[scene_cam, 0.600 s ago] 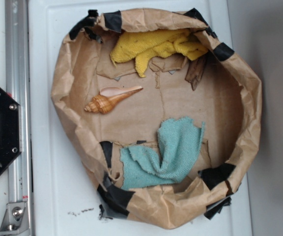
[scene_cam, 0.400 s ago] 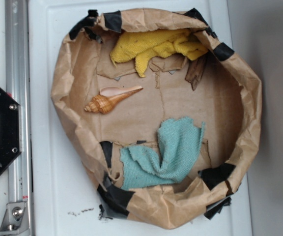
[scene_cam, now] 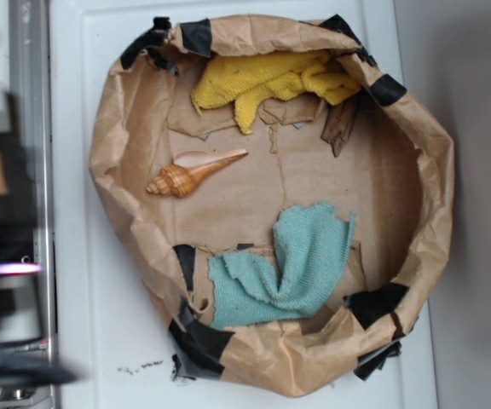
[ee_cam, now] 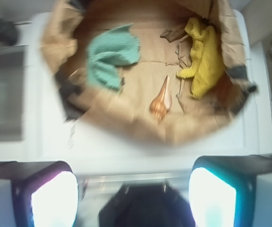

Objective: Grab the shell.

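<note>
The gripper (ee_cam: 133, 194) shows in the wrist view as two broad pads, lit violet on one side and teal on the other, standing wide apart with nothing between them: it is open and empty. In the exterior view the arm is only a dark blur at the left edge of the white worktop (scene_cam: 75, 256), outside the crumpled brown-paper basin with black tape patches (scene_cam: 437, 170).

The small spiral seashell with a tan-orange ribbed spire and pale pink lip (scene_cam: 194, 172) lies on the basin's paper floor, near its left wall, well apart from the gripper. From the wrist camera the shell (ee_cam: 161, 98) sits ahead of the pads and slightly toward the teal one, past the near rim of the basin. Its long axis runs almost straight away from the camera, fat spire nearest and thin point farthest, so the pads as they stand would likely close across its narrow width.

Around it, all apart from it, lie a crumpled yellow terry cloth (scene_cam: 262, 81) at the basin's top edge, a dark brown wood scrap (scene_cam: 341, 123) toward the top-right, and a folded teal cloth (scene_cam: 292, 264) toward the bottom edge. The paper wall nearest the shell stands up and could foul the approach. A metal rail (scene_cam: 31, 128) runs along the worktop's left side.
</note>
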`<action>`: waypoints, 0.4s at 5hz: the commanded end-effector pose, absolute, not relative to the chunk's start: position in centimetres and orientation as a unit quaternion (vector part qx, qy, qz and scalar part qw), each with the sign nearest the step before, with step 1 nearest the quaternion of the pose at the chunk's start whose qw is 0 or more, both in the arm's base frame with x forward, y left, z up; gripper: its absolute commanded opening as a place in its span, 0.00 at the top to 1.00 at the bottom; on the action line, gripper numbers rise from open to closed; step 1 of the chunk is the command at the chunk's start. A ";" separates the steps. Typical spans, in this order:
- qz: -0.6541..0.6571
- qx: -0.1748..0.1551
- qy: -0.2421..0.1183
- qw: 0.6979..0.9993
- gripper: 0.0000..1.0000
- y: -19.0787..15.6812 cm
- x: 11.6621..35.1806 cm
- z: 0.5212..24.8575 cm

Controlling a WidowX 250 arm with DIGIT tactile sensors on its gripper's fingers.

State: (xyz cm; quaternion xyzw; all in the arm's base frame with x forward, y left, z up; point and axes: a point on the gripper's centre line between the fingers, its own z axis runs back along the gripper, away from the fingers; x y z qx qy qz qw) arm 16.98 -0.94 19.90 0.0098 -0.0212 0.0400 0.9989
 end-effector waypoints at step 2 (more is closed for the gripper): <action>0.089 0.030 0.020 0.995 0.00 5.0 21.9 10.7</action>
